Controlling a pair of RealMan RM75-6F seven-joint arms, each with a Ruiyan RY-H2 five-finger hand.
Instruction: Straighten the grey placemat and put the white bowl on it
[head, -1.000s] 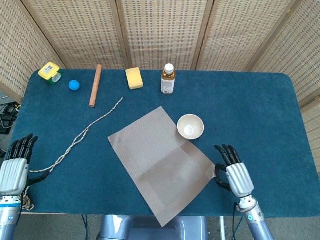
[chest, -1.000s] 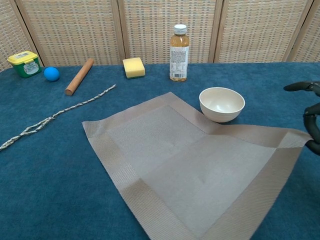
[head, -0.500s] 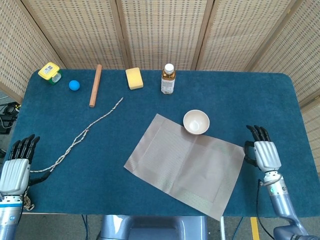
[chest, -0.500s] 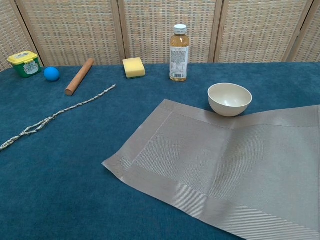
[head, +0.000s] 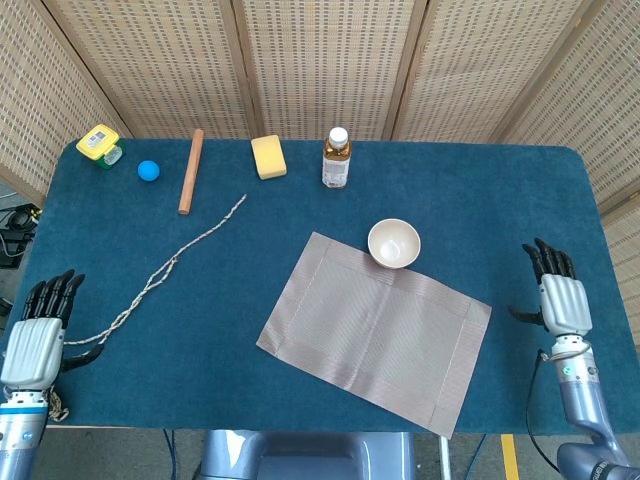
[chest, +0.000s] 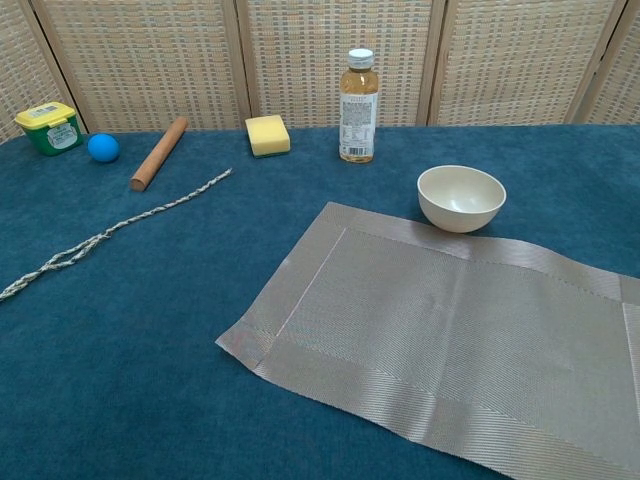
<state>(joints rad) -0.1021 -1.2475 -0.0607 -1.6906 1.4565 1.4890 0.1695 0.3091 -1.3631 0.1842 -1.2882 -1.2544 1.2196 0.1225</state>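
Head view shows the grey placemat (head: 375, 332) lying flat on the blue counter (head: 500, 200), but turned at a slant to the counter's edges, its near right corner reaching the front edge. Judged from this, the straightening is only partly done: the placemat looks smooth, yet it seems to need more turning to sit square. The white bowl (head: 394, 243) stands upright at the placemat's far edge, touching or just overlapping it, and in the chest view it sits just behind the woven border, so the bowl is not yet placed on the placemat proper. That step is left. The right robot hand (head: 560, 298) hovers to the right of the placemat, apart from it, fingers extended forward and holding nothing. The left robot hand (head: 38, 335) hovers near the front left corner of the counter, fingers likewise extended and empty, close to the end of a rope (head: 160, 272). Neither robot hand appears in the chest view.
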